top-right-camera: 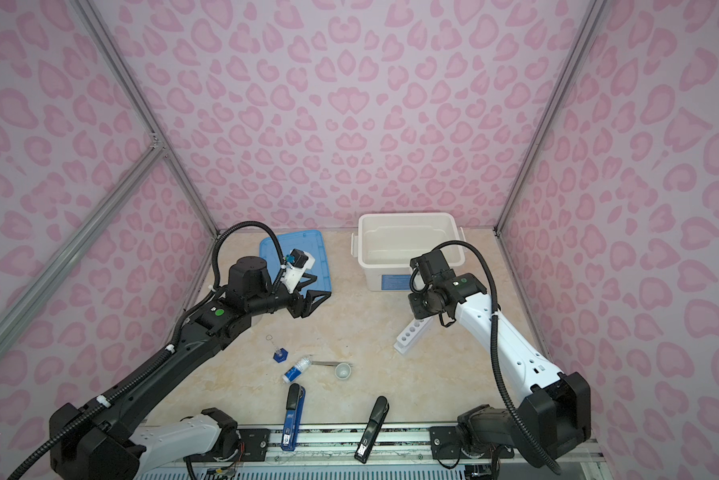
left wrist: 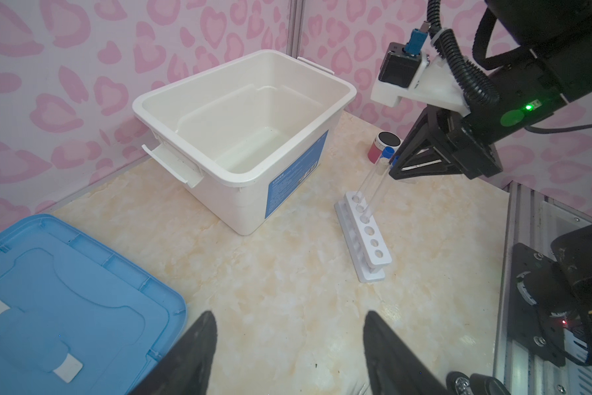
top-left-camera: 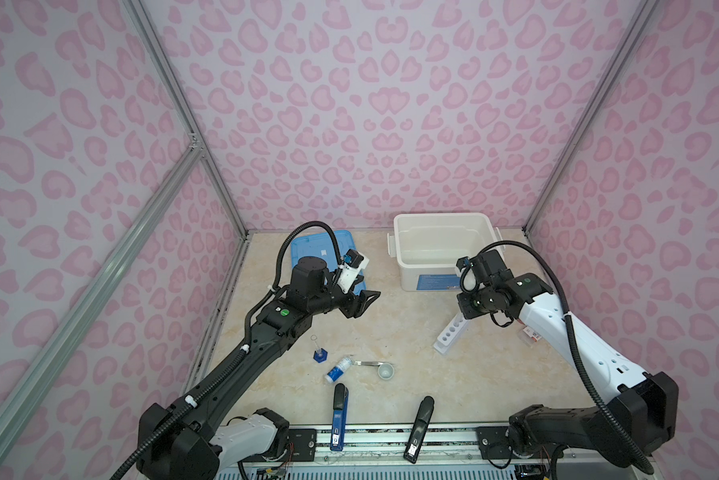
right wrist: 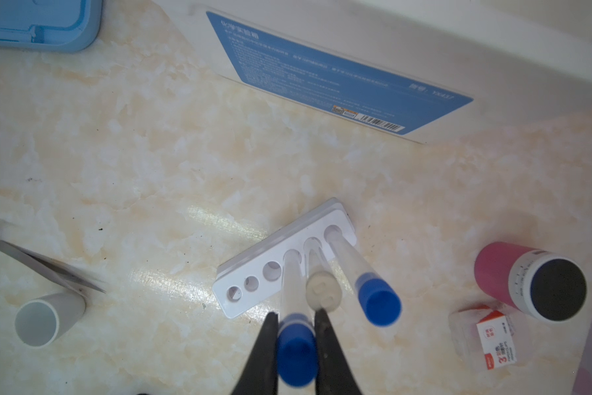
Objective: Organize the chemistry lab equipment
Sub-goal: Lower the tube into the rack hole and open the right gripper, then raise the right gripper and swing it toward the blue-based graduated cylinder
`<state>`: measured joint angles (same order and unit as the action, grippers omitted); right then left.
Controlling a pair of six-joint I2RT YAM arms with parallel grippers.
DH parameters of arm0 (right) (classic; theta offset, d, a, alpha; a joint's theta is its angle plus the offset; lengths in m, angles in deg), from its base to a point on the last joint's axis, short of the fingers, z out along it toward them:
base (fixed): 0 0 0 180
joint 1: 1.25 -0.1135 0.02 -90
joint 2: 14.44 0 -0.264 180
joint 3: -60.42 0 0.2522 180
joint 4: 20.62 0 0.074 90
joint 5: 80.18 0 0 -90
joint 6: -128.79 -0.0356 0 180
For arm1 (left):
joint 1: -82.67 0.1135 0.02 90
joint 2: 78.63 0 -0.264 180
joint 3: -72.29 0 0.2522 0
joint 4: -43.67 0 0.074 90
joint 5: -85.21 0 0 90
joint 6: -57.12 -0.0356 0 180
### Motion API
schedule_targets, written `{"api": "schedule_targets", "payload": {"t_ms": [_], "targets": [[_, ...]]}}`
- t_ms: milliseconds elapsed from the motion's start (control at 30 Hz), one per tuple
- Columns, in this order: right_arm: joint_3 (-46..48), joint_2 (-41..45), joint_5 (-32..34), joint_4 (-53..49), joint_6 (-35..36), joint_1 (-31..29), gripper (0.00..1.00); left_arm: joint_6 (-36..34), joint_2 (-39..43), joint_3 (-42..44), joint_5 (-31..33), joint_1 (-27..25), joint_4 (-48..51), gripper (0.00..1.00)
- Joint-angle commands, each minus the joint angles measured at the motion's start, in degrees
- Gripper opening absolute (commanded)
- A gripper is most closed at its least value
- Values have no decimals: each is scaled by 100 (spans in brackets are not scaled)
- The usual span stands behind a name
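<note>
The right gripper [right wrist: 296, 319] pinches a blue-capped test tube [right wrist: 296, 355] near its cap. The tube's long axis runs from the jaws down into the white rack [top-left-camera: 449, 334], which lies right of centre in both top views. The left gripper [left wrist: 289, 318], spread and empty, hangs near the middle and is about as far away as the right one.

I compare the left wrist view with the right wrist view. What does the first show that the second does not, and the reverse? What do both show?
Only the left wrist view shows the inside of the white bin and the open left gripper. Only the right wrist view shows the tweezers, the tiny white cup, a small clear box, and that the right gripper is shut on a blue-capped tube. Both show that gripper, the white rack with its tubes, the pink jar, the blue lid and the bin's blue label.
</note>
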<state>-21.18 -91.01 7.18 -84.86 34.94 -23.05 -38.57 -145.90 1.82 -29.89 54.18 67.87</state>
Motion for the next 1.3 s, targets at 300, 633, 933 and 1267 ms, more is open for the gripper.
{"api": "schedule_targets", "payload": {"t_ms": [300, 633, 933, 1267], "targets": [[81, -129, -103, -129, 43, -10, 21, -72, -41, 2, -67, 10, -89, 70], [125, -41, -106, -157, 35, -8, 25, -81, -76, -19, -125, 19, -77, 70], [7, 106, -149, -241, 30, -8, 25, -82, -41, -38, -133, 19, -54, 70], [-61, 285, -202, -194, 43, -6, 26, -81, 20, -77, -144, 19, -9, 70]]}}
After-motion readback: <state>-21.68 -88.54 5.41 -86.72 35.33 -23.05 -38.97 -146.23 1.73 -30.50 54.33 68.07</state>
